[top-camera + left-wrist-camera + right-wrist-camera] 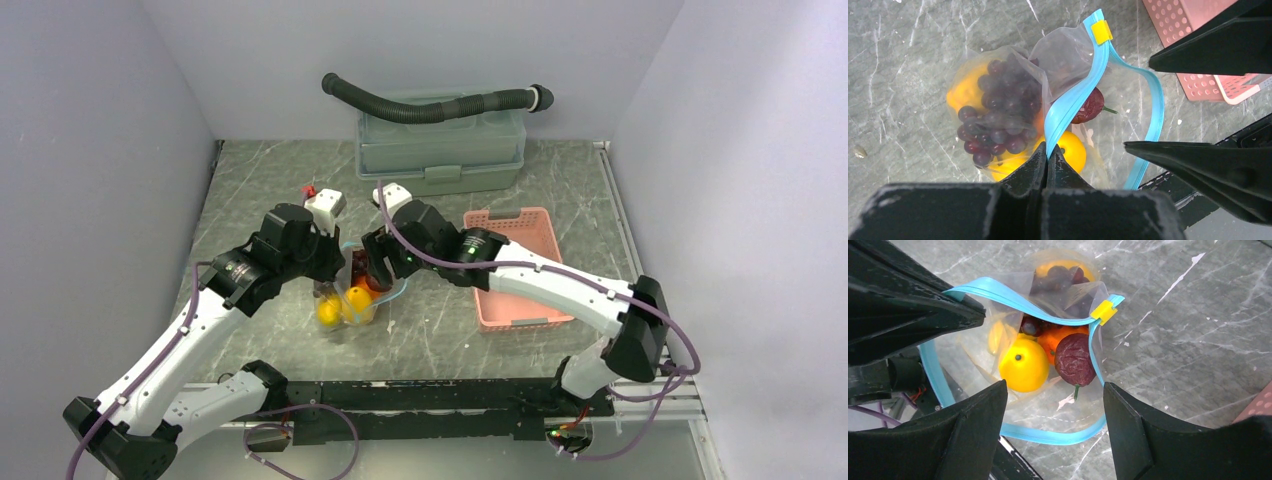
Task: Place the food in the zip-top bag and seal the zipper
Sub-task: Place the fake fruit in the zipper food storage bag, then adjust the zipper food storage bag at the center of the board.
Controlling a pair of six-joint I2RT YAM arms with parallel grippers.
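Zip-top bag stood open beneath both grippers. Left gripper, fingers pressed together, pinched the zipper at 1 side of the mouth. Right gripper, fingers spread, hovered directly above the opening; below it, inside the bag, lay lemons, 1 orange, 1 dark red fruit and the grape bunch.

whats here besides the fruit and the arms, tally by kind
clear bag: 1
pink basket: 1
green box: 1
black hose: 1
total: 4
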